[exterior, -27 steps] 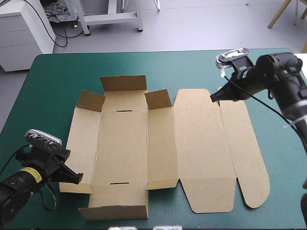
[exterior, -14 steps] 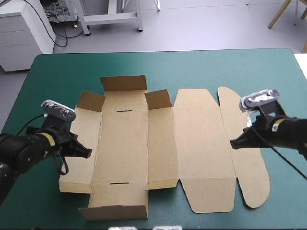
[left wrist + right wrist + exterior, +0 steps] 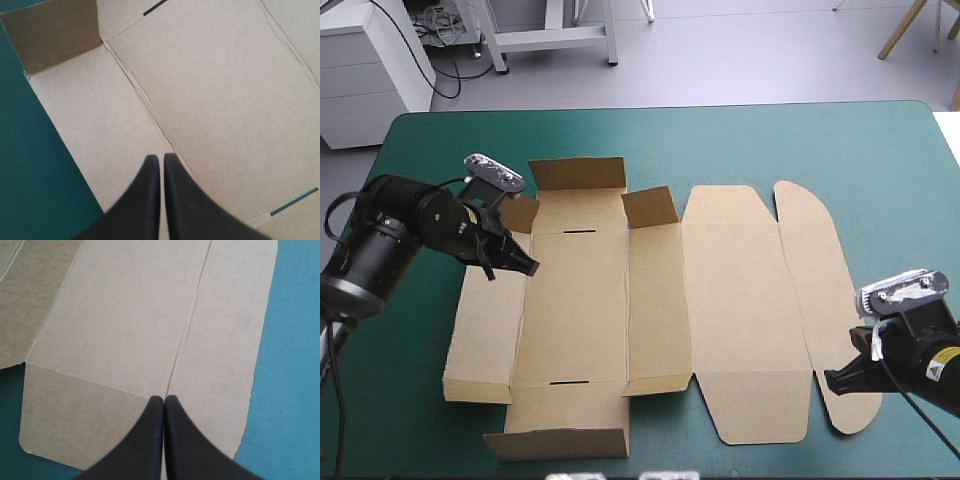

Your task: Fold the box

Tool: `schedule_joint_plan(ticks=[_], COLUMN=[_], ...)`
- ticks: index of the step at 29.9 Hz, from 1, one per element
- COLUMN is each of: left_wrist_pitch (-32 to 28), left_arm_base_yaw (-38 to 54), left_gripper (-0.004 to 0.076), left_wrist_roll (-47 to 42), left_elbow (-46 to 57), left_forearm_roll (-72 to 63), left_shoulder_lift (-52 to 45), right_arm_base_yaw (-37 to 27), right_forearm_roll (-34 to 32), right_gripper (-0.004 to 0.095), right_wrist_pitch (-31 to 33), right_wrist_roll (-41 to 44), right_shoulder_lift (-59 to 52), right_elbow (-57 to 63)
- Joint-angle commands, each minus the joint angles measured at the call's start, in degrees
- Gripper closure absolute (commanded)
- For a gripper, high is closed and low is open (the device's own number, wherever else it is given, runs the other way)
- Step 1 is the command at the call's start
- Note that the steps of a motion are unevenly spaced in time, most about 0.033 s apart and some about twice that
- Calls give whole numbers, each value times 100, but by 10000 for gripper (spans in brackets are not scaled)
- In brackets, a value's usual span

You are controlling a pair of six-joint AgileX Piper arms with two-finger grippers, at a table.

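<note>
The brown box (image 3: 660, 300) lies as a cut sheet on the teal-green cover, mostly flat. Small flaps (image 3: 578, 173) stand raised at its far left part. My left gripper (image 3: 525, 265) is shut and empty, its tips over the left side panel just short of the raised corner flap (image 3: 55, 30). In the left wrist view the black fingertips (image 3: 155, 162) point along a crease of the board (image 3: 225, 100). My right gripper (image 3: 835, 380) is shut and empty over the near end of the rounded lid flap (image 3: 840, 330). In its wrist view the right gripper (image 3: 164, 400) sits on the crease between lid and flap.
Bare teal-green cover (image 3: 900, 200) rings the sheet, widest at the left and right. The table's right edge (image 3: 945, 150) is close to my right arm. A white cabinet (image 3: 370, 60) stands beyond the far left corner.
My left gripper moved from the near left corner away along the left panel toward the raised flap. My right gripper swept from the lid's far end to the rounded flap's near end. The box stayed put.
</note>
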Motion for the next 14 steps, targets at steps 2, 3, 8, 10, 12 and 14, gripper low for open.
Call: schedule_joint_plan(ticks=[2, 3, 8, 10, 12, 14], left_wrist_pitch=[-66, -38, 232, 367, 497, 497], left_arm_base_yaw=[955, 1265, 2754, 3317, 3922, 4481], left_gripper=[709, 709, 709, 709, 709, 709], left_wrist_roll=[505, 666, 1758, 1981, 2158, 2158], left_elbow=[-356, -356, -356, -356, -356, -356], left_forearm_roll=[-1162, -1554, -3213, -3604, -3838, -3845], left_shoulder_lift=[147, 177, 278, 278, 278, 278], right_arm_base_yaw=[-42, -42, -42, -42, -42, -42], right_forearm_roll=[33, 33, -9, -20, -21, -21], right_gripper=[927, 927, 927, 927, 927, 927], right_wrist_pitch=[-288, -288, -299, -287, -278, -278], right_wrist_roll=[68, 68, 68, 68, 68, 47], right_shoulder_lift=[-233, -266, -332, -330, -330, -330], right_elbow=[127, 186, 410, 424, 424, 424])
